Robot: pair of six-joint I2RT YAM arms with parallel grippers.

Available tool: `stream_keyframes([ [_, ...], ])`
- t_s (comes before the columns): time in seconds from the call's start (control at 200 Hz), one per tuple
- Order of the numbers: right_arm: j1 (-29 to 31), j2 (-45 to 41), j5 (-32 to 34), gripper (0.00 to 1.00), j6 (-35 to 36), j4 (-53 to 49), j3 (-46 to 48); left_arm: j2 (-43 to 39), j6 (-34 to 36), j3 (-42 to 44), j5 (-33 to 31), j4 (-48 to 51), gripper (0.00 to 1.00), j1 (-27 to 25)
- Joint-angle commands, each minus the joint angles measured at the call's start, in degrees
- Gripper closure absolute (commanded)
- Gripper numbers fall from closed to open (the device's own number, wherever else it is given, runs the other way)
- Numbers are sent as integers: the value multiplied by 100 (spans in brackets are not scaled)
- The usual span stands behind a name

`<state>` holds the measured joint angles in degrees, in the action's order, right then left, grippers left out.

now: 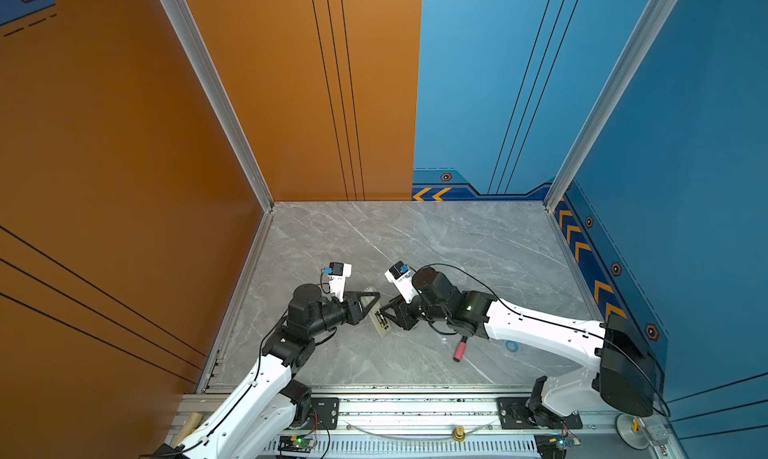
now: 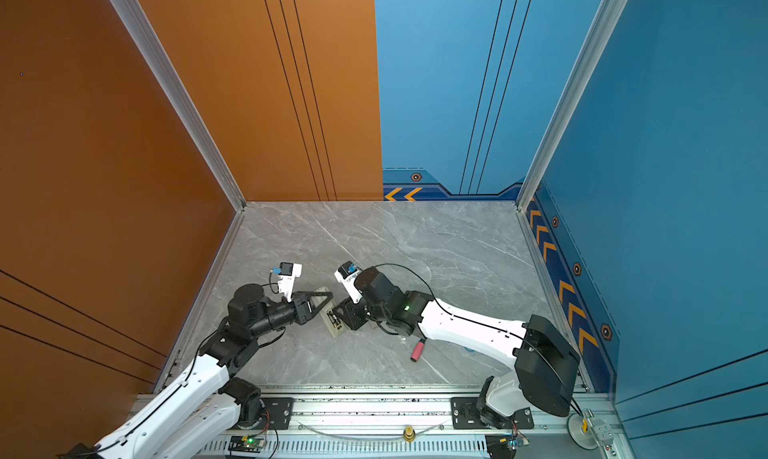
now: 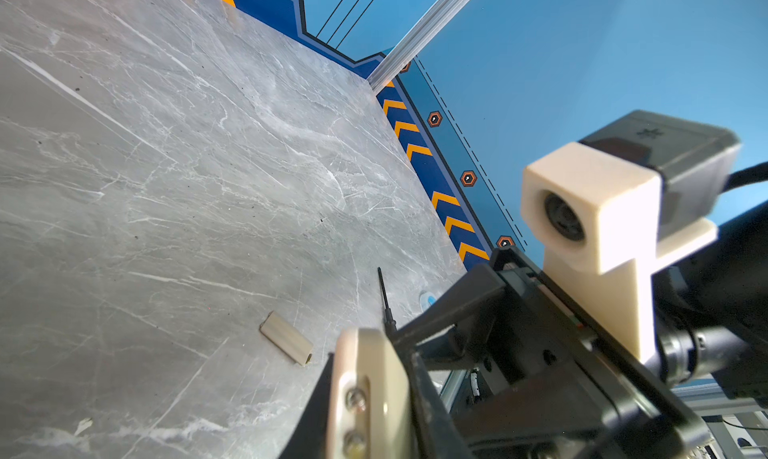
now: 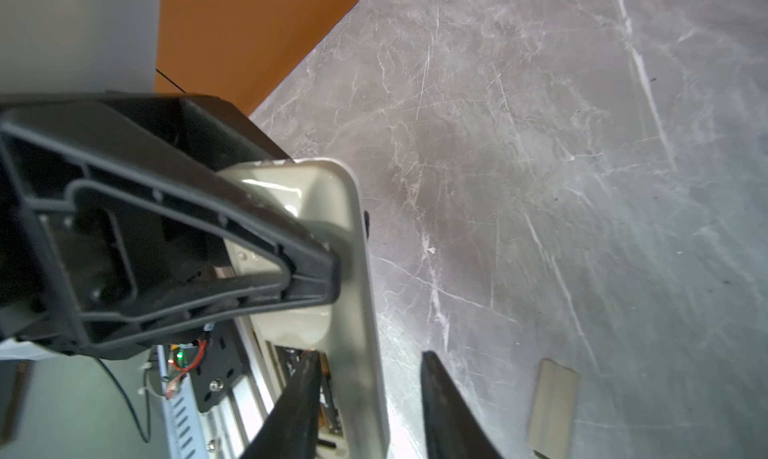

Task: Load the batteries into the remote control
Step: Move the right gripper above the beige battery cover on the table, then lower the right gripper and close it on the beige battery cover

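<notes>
A: Right wrist view first: the remote control (image 4: 353, 270) is back-up, and the left gripper (image 4: 328, 270) is pinched tight on its upper half. Its battery recess is open, with dark batteries (image 4: 328, 394) lying in it.

B: In both top views the remote control (image 1: 380, 317) is held above the front middle of the tabletop (image 1: 415, 236), slanted, between the two arms. Batteries (image 2: 334, 320) show as a dark patch in its lower half.

A: And the right gripper (image 4: 370, 394)?

B: Its jaws stand apart, one black finger (image 4: 299, 394) over the recess, the other just off the remote's edge. Whether it touches a battery, I cannot tell.

A: A small beige cover (image 4: 555, 407) lies flat on the tabletop.

B: The left wrist view shows that cover (image 3: 286, 344) too. A pink-handled screwdriver (image 1: 460, 349) lies under the right arm.
</notes>
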<state>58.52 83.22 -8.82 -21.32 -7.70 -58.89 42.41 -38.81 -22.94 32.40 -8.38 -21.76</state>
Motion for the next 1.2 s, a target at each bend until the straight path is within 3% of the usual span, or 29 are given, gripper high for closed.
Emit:
stream_keyframes([
  [0.0,104,-392,516,52,84,-555,-103,-64,-25,-29,34,77,100,103],
  [0.26,0,-775,810,40,10,-1188,245,-146,-404,315,-190,43,100,572],
  [0.616,-299,427,635,21,348,-1623,27,-174,-668,543,-305,99,100,1002],
  [0.826,-510,1217,433,21,599,-1755,-259,-203,-722,629,-183,32,100,1135],
  [1.196,-702,1882,451,24,953,-2174,-642,-231,-750,682,-59,-64,100,1279],
])
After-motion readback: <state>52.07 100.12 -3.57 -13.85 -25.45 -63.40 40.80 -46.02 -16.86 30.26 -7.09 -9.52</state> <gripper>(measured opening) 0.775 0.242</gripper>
